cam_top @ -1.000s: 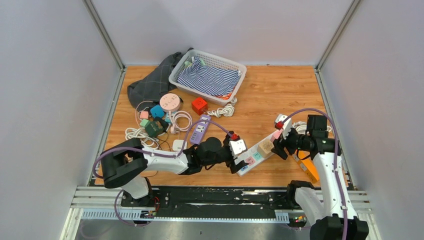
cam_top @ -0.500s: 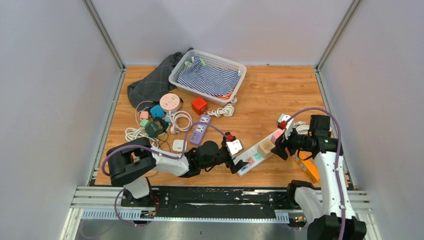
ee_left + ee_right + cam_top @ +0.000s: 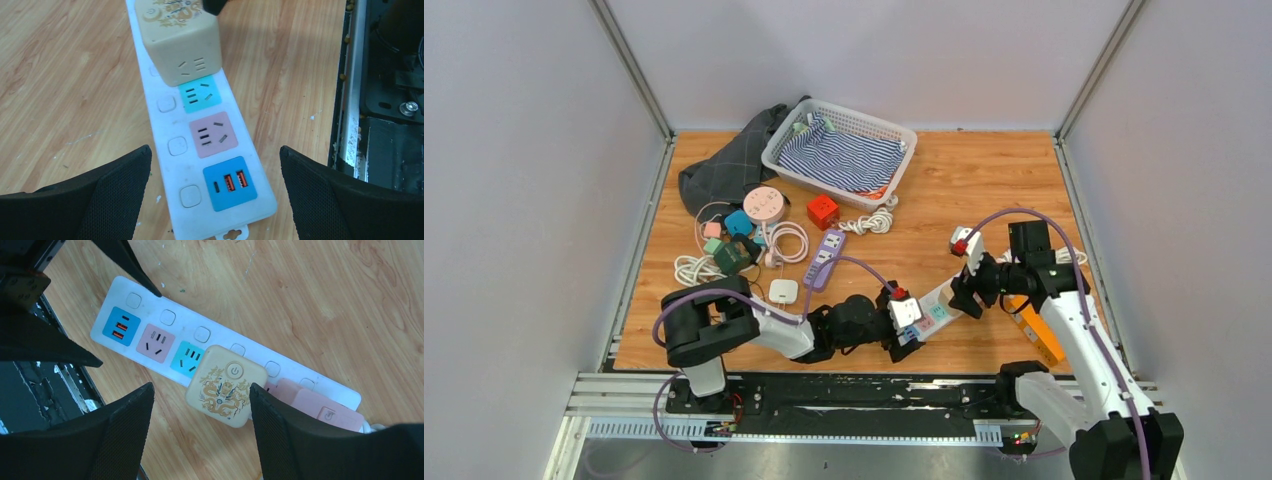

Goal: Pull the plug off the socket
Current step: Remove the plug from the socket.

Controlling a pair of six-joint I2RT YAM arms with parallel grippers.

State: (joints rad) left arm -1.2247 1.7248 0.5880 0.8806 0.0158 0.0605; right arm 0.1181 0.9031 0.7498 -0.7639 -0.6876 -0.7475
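White power strip [image 3: 931, 309] lying on the wooden table [image 3: 944, 200] near its front edge, shown from above and from both wrists. The beige cube plug [image 3: 226, 385], marked with a gold dragon motif and a power symbol, is seated in the strip just beside the turquoise socket [image 3: 200, 95]; a pink plug [image 3: 325, 407] is seated on its other side. The pink socket [image 3: 212, 135] and the blue USB panel [image 3: 230, 182] are seen unoccupied toward the strip's hanging-hole end. The left tool [image 3: 215, 150] is held fully released, its fingers [image 3: 100, 200] astride that end and apart from its sides. The right tool [image 3: 201, 385] is spread around the beige plug, not clenched: one finger is seen at the plug's edge, the other stands apart from it
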